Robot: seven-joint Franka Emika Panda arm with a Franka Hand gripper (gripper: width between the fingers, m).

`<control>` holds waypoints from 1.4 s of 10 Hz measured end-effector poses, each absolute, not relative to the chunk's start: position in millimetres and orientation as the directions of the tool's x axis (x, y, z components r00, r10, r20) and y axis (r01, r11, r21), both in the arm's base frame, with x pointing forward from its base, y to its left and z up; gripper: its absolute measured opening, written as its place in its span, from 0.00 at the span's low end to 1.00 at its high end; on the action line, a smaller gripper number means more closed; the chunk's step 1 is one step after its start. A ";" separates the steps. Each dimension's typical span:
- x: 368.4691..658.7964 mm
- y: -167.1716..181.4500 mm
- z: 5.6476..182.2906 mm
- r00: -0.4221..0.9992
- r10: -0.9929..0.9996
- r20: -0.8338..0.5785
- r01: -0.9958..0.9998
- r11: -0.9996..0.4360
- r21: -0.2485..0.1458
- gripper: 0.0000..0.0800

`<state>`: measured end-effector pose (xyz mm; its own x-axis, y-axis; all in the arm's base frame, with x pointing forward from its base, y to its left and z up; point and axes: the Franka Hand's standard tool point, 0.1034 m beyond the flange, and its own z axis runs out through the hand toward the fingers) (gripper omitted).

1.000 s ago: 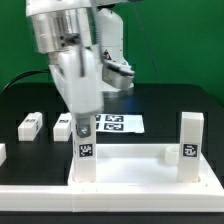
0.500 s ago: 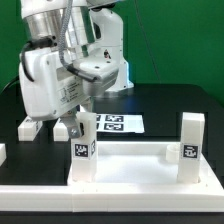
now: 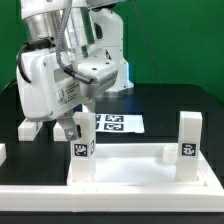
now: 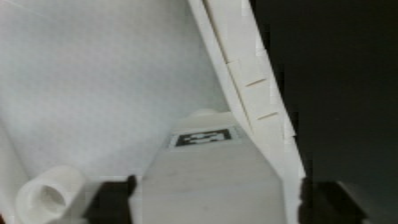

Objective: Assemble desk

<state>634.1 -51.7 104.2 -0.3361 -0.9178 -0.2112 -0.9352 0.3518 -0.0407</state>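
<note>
The gripper stood open astride the upright leg, a sliver of gap on each side, holding nothing. That leg rose from a near corner of the tabletop, at the exterior view's left.

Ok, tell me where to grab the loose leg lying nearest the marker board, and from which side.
Take the loose leg across its two long side faces, about midway along, coming straight down from above. It lies flat on the black table, so its underside is closed off, while its flat, parallel sides look free and should suit a square pinch.
</note>
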 end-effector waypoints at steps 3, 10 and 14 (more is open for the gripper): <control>639.6 -40.0 122.4 -0.307 -0.925 -0.225 -0.943 0.328 -0.062 0.80; 642.6 -22.1 144.3 -0.279 -0.929 -0.242 -0.947 0.308 -0.088 0.81; 608.8 2.9 135.5 -0.238 -0.941 -0.240 -0.966 0.256 -0.045 0.81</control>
<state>608.8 2.9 135.5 -0.2379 -0.9412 -0.2400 -0.9657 0.2556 -0.0450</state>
